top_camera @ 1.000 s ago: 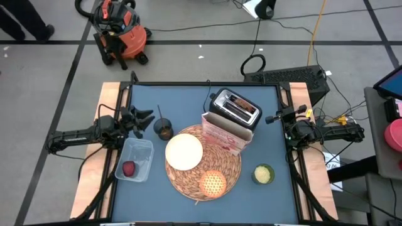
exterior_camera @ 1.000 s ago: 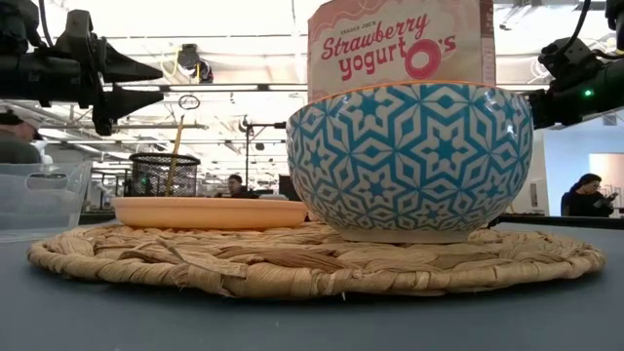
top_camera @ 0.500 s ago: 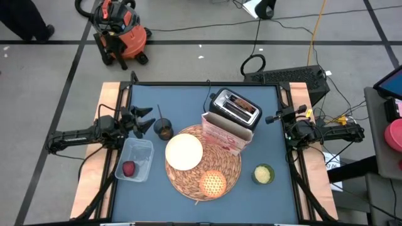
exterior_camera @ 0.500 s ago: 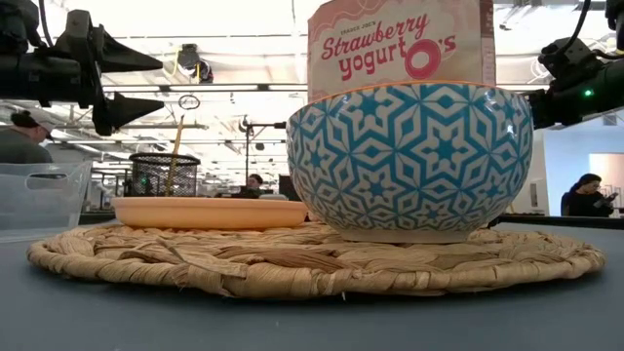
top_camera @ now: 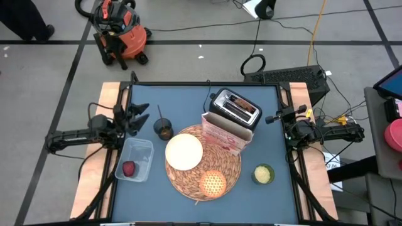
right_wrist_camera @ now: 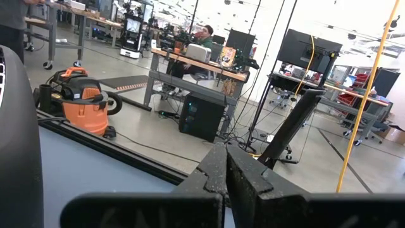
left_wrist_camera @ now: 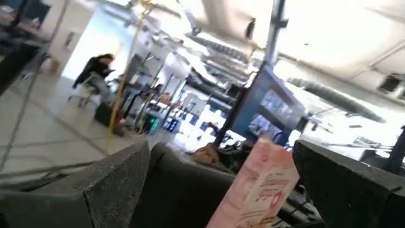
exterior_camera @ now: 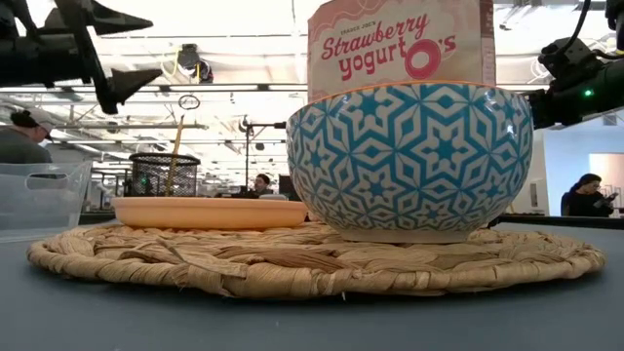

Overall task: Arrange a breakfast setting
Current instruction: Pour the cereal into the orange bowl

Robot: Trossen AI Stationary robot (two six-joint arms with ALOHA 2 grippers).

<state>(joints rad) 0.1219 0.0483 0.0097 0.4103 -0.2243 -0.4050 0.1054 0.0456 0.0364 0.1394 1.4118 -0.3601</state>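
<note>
Cream plate (top_camera: 184, 152), small orange dish (top_camera: 212, 183) and pink-white cereal box (top_camera: 224, 134) sit on round woven straw placemat (top_camera: 204, 164), mid blue table (top_camera: 188, 100); dark cup (top_camera: 164, 130) just beside left gripper (top_camera: 139, 118), jaws open, empty. Right gripper (top_camera: 274, 117) at table's far right edge, fingers closed

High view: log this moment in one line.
left end effector: open, beside dark cup | right end effector: shut, table edge | dark-red fruit: in clear plastic tub
</note>
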